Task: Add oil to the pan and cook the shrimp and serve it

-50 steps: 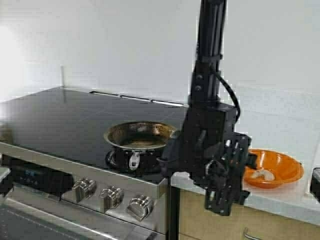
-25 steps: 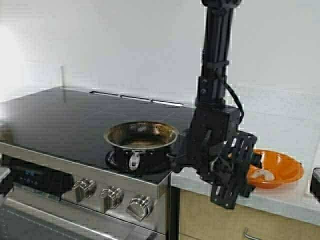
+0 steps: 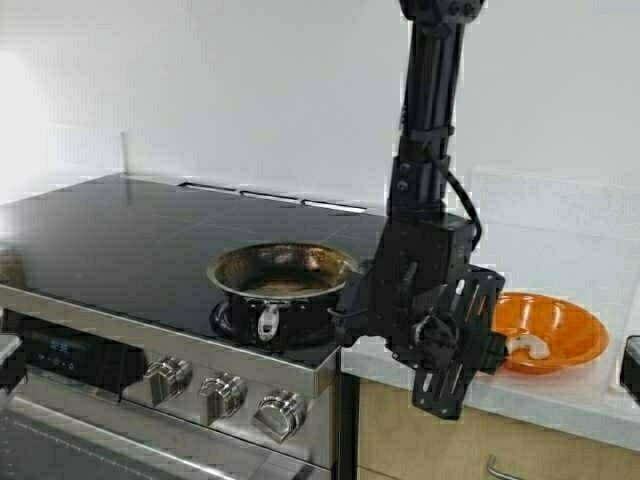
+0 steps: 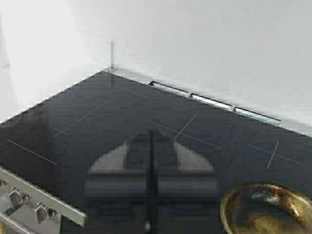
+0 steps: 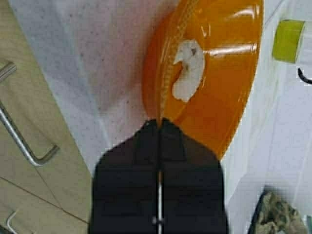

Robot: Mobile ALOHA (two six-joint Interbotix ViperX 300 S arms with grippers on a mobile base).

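- Your right arm hangs down from the top of the high view as a tall black column, its wrist bent so that the right gripper (image 3: 478,338) sits low over the counter edge, tilted toward the shallow orange plastic bowl (image 3: 570,345).
- In the right wrist view that gripper's (image 5: 159,127) two black fingers are pressed together on the near rim of the bowl (image 5: 229,92), with only a thin seam between them; the rim runs straight into that seam, so it is clamped on the bowl's edge.
- The shrimp (image 5: 187,72), a small pale whitish curled piece, lies inside the bowl just past the fingertips; in the high view it (image 3: 528,347) shows just right of the gripper.
- The bowl rests on the speckled white countertop (image 5: 92,73), above the pale wooden cabinet with a steel bar handle (image 5: 22,131).
- The small round steel frying pan (image 3: 283,285), browned inside, stands on the black glass stovetop (image 3: 120,235) left of your right arm, apart from the gripper.
- Your left gripper (image 4: 150,165) is held up in front of the stove with its fingers closed flat together, gripping nothing; the pan's (image 4: 265,209) rim shows beside it.
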